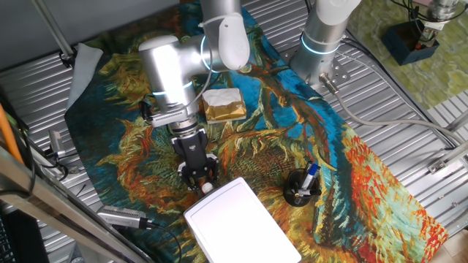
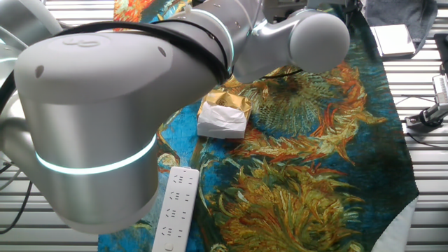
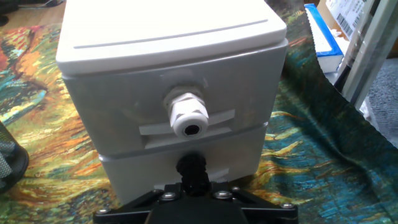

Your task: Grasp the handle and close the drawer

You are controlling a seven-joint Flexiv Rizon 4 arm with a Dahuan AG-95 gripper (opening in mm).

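Drawer point(image 3: 180, 118) lies directly ahead of the claw point(image 1: 197, 175), handle point(image 3: 188, 115) facing it; claw state cannot be told.

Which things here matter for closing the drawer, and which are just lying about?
Job in hand:
- drawer in the white box
- handle, a white knob on the drawer front
- pincer, close in front of the box

Lying about:
- tan-and-white block
- white power strip
- black cup with pens
- patterned cloth
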